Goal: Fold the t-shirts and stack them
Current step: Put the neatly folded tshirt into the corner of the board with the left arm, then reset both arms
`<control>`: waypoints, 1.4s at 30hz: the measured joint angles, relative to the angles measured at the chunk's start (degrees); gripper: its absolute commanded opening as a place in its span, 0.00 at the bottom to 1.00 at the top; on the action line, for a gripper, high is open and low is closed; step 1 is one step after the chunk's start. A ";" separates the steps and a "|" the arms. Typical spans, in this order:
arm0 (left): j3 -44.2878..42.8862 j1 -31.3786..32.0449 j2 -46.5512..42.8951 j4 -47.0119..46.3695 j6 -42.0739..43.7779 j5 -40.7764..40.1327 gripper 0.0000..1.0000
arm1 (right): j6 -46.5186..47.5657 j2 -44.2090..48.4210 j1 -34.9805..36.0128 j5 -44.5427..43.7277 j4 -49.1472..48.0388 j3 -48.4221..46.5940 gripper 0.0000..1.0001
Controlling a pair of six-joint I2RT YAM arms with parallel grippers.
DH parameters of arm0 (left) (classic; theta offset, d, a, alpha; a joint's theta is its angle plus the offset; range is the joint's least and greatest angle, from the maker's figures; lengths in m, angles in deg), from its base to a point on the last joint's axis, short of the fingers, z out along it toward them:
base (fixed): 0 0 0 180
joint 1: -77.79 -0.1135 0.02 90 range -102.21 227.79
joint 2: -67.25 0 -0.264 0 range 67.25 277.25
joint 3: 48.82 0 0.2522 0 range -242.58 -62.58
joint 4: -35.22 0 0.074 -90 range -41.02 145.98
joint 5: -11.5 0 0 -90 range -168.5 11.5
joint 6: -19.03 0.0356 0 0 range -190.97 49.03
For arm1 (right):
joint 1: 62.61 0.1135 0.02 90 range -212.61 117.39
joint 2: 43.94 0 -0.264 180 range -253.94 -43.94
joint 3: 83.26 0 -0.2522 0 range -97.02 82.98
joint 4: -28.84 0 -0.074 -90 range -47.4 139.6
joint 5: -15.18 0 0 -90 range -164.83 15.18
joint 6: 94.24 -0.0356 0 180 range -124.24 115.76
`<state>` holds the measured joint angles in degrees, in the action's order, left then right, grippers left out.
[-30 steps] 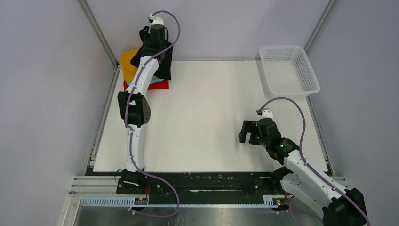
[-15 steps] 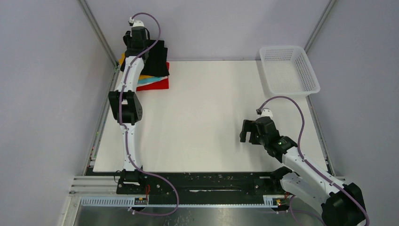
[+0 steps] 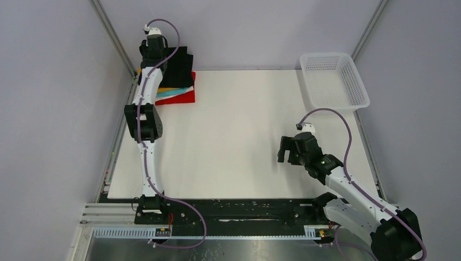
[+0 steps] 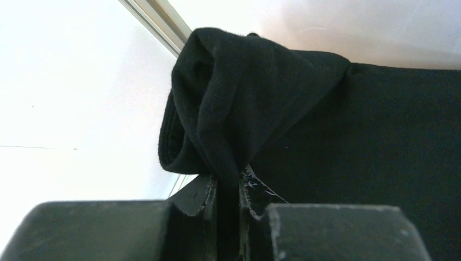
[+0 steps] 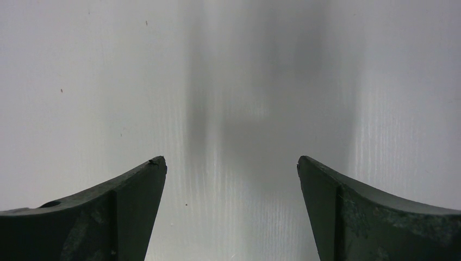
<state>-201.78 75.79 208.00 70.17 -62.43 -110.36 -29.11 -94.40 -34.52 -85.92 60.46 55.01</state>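
The black t-shirt [image 3: 178, 69] lies folded on top of the stack at the table's far left corner, over orange [image 3: 169, 88], teal [image 3: 176, 92] and red [image 3: 182, 98] shirts. A white shirt shows between the teal and red ones. My left gripper [image 3: 148, 50] is at the stack's far left edge, shut on a bunched fold of the black shirt [image 4: 234, 109], the cloth pinched between the fingers [image 4: 202, 198]. My right gripper [image 3: 287, 151] is open and empty, low over the bare white table [image 5: 234, 98] at the near right, far from the stack.
A white mesh basket [image 3: 332, 80] stands at the table's far right corner with nothing showing in it. Grey walls and metal frame posts [image 3: 111, 35] close in the table on the left, back and right. The left arm [image 3: 144, 119] stretches along the left edge.
My left gripper has carried the black shirt left, and the shirt now lies spread on the stack instead of hanging. The right gripper has barely moved.
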 measured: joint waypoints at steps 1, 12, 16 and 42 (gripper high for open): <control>-0.04 0.00 0.11 -0.35 0.07 -0.02 0.06 | 0.00 -0.24 0.00 0.00 0.20 -0.31 0.99; -0.17 -0.22 1.16 -3.52 0.50 -2.95 0.99 | -0.02 0.48 0.00 -1.97 1.25 -1.53 1.00; 0.79 -0.72 0.61 -5.86 -1.42 -4.13 0.99 | -0.02 1.14 0.00 -2.01 1.36 -1.55 0.99; 85.20 21.68 -71.76 2.97 -43.21 7.02 0.99 | -3.10 11.58 0.00 -12.31 3.23 1.03 1.00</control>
<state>-116.58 97.47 136.24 73.14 -105.64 -103.34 -32.21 -82.82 -34.52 -98.22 63.70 56.04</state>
